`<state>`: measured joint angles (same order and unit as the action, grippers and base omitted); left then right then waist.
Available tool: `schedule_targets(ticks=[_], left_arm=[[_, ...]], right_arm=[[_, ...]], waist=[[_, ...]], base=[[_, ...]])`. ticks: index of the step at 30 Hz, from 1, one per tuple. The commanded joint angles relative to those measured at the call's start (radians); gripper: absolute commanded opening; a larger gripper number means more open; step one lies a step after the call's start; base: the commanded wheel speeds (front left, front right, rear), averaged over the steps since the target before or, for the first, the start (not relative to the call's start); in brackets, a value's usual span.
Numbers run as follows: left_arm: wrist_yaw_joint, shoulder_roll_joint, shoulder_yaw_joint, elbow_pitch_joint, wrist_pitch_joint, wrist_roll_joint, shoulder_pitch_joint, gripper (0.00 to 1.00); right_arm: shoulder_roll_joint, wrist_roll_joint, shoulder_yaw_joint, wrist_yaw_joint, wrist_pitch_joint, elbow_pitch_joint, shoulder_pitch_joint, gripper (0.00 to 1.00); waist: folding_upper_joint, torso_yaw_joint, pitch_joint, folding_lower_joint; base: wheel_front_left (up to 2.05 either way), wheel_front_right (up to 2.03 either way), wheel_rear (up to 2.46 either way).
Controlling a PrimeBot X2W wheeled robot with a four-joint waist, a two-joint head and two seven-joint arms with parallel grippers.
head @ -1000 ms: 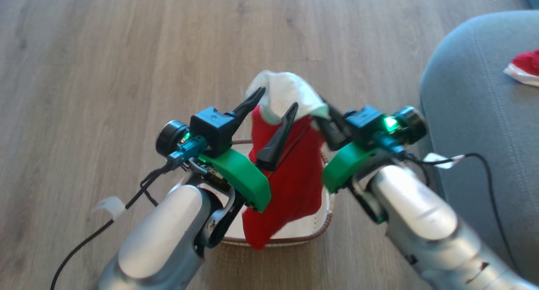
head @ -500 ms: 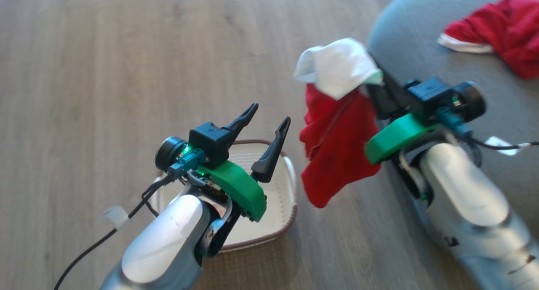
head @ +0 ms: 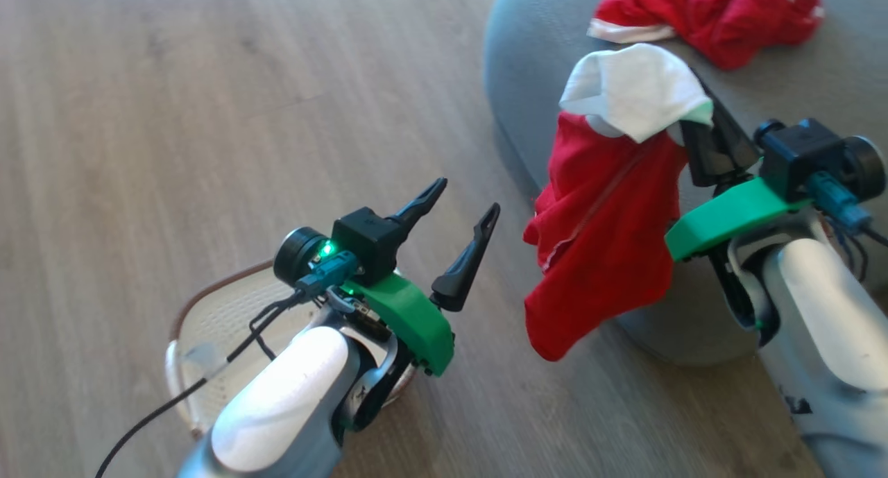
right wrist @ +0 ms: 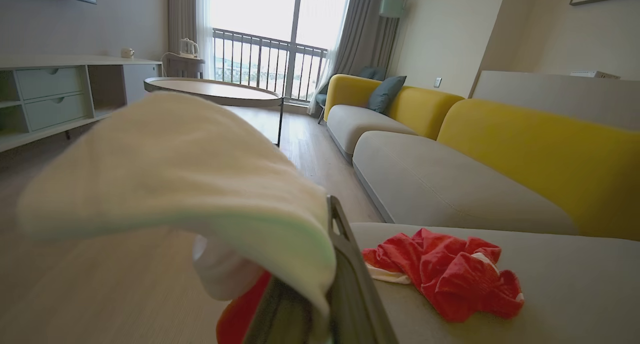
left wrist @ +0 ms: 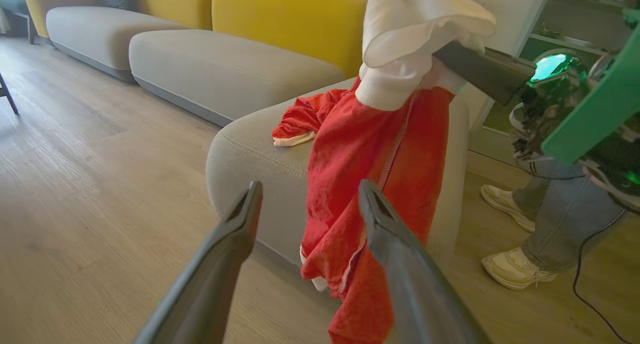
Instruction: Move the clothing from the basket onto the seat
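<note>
1. Clothing, count two: the hanging garment [head: 603, 256], red with a white cloth part on top; the lying garment [head: 707, 13], red with white trim.
2. Right claw [head: 714, 141]: pressed together on the white top of the hanging garment; the red part dangles beside the front edge of the seat [head: 534, 69], above the floor [head: 208, 117]; the white cloth covers the fingertips.
3. Lying garment: crumpled on top of the seat, apart from the right claw; the top edge of the head view cuts it off.
4. Left claw [head: 467, 195]: spread wide, nothing between its fingers; it hangs over the floor, between the basket [head: 229, 318] and the hanging garment.
5. Basket, count one: on the floor at the lower left of the head view; the left arm hides much of it; the brown rim and part of the white perforated inside show.
6. Left wrist view: a person's two pale shoes [left wrist: 517, 269] and jeans legs stand beside the seat; the rest of the person is cut off.
</note>
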<state>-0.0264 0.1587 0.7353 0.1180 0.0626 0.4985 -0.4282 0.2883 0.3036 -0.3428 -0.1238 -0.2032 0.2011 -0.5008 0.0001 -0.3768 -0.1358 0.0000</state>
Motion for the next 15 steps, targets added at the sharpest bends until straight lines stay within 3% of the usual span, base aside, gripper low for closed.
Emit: schedule_targets(ticks=[1, 8, 15], left_arm=[[0.003, 0.004, -0.028, -0.038, -0.002, -0.005, -0.047, 1.0], [0.002, 0.002, -0.01, -0.049, -0.015, -0.007, -0.047, 1.0], [0.004, 0.004, 0.0, -0.054, -0.018, -0.004, -0.052, 1.0]], right_arm=[[0.008, 0.004, 0.007, -0.007, 0.006, -0.046, -0.001, 0.0], [0.021, 0.008, 0.058, -0.007, 0.024, -0.092, 0.03, 0.0], [0.031, 0.005, 0.094, -0.007, 0.041, -0.129, 0.052, 0.0]], waist=[[-0.0001, -0.038, 0.0, 0.0], [-0.0001, -0.081, -0.008, 0.0], [-0.0001, -0.074, -0.023, 0.0]], base=[[0.0, 0.0, 0.0], [0.0, 0.0, 0.0], [0.0, 0.0, 0.0]])
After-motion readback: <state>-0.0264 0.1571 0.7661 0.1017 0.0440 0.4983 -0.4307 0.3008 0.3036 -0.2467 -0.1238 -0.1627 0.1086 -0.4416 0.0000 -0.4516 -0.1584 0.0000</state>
